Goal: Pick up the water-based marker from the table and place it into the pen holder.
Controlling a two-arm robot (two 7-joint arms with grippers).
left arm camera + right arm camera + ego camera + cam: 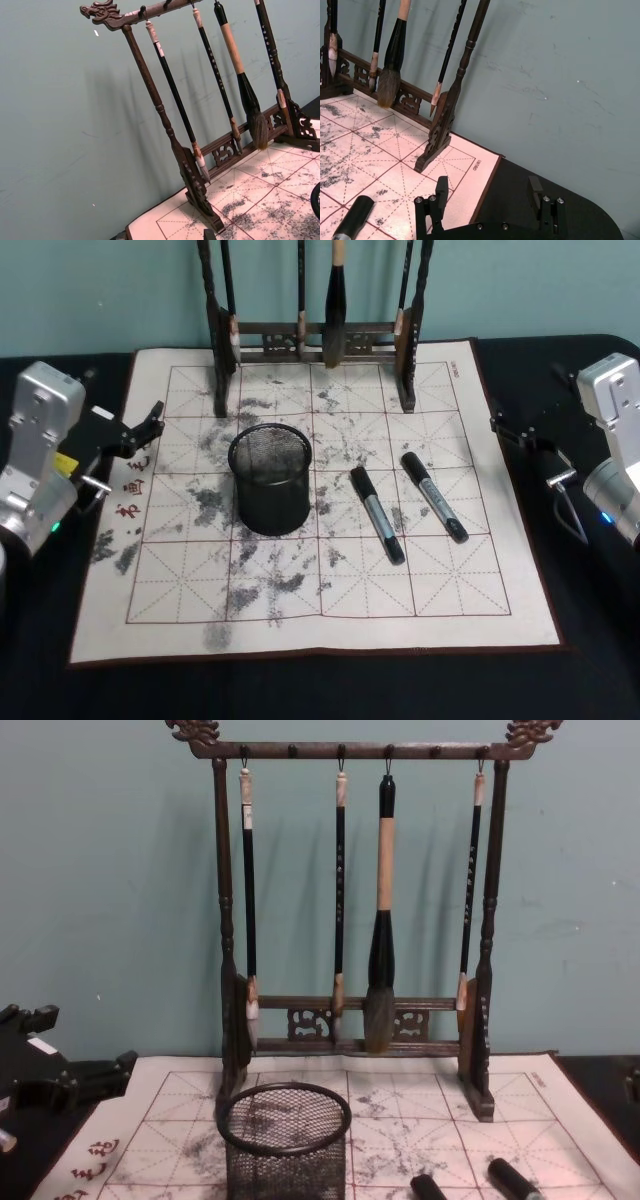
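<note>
Opening step: nothing grasped yet, pen holder (pixel 270 502) seemingly empty through the mesh.

Right claw (pixel 510 428) parked off the right edge of the mat (pixel 300 615), above the black worktop (pixel 300 690). Fingers spread wide with nothing between them, plainest in the right wrist view. Left claw (pixel 150 425) parked at the mat's left edge, likewise spread and empty.

Two markers flat on the mat to the right of the pen holder, well apart from both claws. First marker (pixel 378 514) near the holder; second marker (pixel 434 496) just beside it farther right, roughly parallel, not touching. Each slim and round, black at both ends, grey around the middle. No telling which of the two counts as water-based: labels too small to read.

Pen holder: round black wire-mesh cup with a solid rim, upright on the ink-stained mat, in front of the brush rack (pixel 320 340).

Next move, by judgement:
- Best suited to the right arm, as the closer one.
- Reach inward and down over one marker, fingers turned to straddle the barrel crosswise.
- Close on the grey middle for balance, then lift, tip upright and lower through the rim.
- Care needed with a round barrel likely to roll, and with the neighbouring marker close by.
</note>
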